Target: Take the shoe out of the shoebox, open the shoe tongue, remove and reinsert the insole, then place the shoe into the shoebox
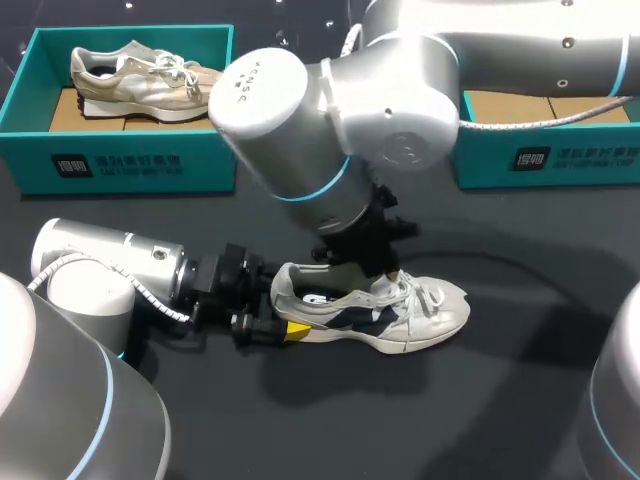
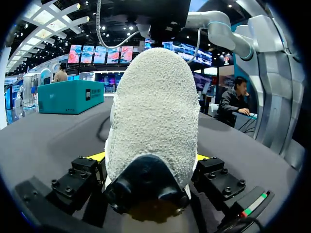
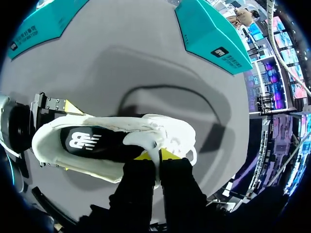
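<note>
A white and navy shoe (image 1: pixel 420 315) lies on its sole on the black table, toe pointing right. My left gripper (image 1: pixel 283 303) comes in low from the left and has a finger on each side of the heel. In the left wrist view the rough white heel (image 2: pixel 153 107) fills the gap between both fingers. My right gripper (image 1: pixel 385 283) comes down from above onto the shoe's mouth. In the right wrist view it (image 3: pixel 155 156) is shut on the white tongue (image 3: pixel 156 145), with the dark insole (image 3: pixel 87 141) showing in the opening.
A teal shoebox (image 1: pixel 130 165) stands at the back left with a beige shoe (image 1: pixel 140 75) inside. A second teal shoebox (image 1: pixel 560 160) stands at the back right, partly hidden by my right arm. Bare black table lies in front of the shoe.
</note>
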Motion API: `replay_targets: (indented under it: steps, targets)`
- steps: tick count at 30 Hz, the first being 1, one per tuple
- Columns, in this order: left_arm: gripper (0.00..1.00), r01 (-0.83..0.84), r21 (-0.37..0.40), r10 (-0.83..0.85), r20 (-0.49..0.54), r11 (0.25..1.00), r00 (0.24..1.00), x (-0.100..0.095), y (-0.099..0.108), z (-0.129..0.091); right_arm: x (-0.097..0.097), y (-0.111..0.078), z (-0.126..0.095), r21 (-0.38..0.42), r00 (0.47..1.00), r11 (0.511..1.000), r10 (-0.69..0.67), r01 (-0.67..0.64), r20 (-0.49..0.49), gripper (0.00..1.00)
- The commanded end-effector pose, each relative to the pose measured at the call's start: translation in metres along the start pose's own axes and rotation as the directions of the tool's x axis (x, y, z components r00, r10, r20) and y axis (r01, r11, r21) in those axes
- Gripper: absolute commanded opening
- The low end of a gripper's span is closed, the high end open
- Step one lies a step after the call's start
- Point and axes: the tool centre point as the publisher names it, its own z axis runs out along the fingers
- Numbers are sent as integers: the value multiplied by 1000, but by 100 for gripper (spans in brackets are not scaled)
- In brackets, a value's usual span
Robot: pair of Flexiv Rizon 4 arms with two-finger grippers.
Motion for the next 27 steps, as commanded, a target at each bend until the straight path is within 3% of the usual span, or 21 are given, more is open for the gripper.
replay_targets:
  steps: [1,10,27]
  targets:
    - [0,0,-1,0,0,1000,1000,-3,2,0,-15,0,2,11,988,992,129,-128,-88,0]
    - [0,0,-1,0,0,1000,1000,-3,2,0,-36,2,12,55,974,994,100,-91,-204,0]
    - [0,0,-1,0,0,1000,1000,-3,2,0,-36,2,12,55,974,994,100,-91,-204,0]
